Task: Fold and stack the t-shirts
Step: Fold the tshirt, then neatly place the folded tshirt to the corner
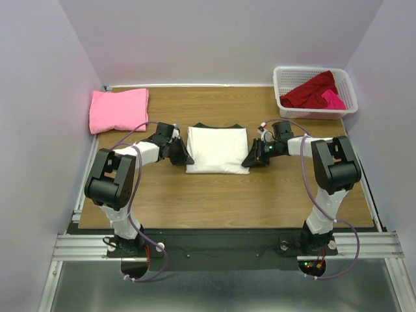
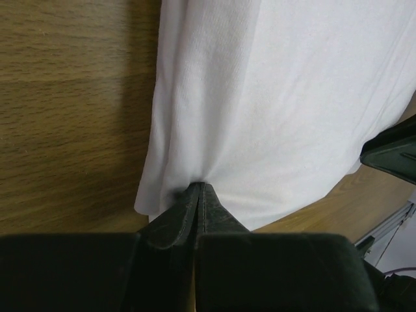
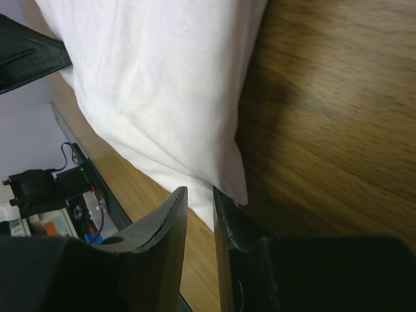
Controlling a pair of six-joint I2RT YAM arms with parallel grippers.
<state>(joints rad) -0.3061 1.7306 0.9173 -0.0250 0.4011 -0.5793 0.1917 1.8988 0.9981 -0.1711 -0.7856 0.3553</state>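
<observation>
A folded white t-shirt (image 1: 216,149) lies mid-table, a dark collar edge showing at its far side. My left gripper (image 1: 186,158) is at its near left corner. In the left wrist view the gripper (image 2: 200,185) is shut and pinches the white cloth (image 2: 273,104). My right gripper (image 1: 247,160) is at the near right corner. In the right wrist view its jaws (image 3: 200,190) stand slightly apart at the edge of the cloth (image 3: 156,91), not closed on it. A folded pink t-shirt (image 1: 118,109) lies at the far left.
A white lattice basket (image 1: 279,81) stands at the far right corner with a dark red tee (image 1: 312,91) and a magenta tee (image 1: 333,99) inside. Grey walls close in the table on three sides.
</observation>
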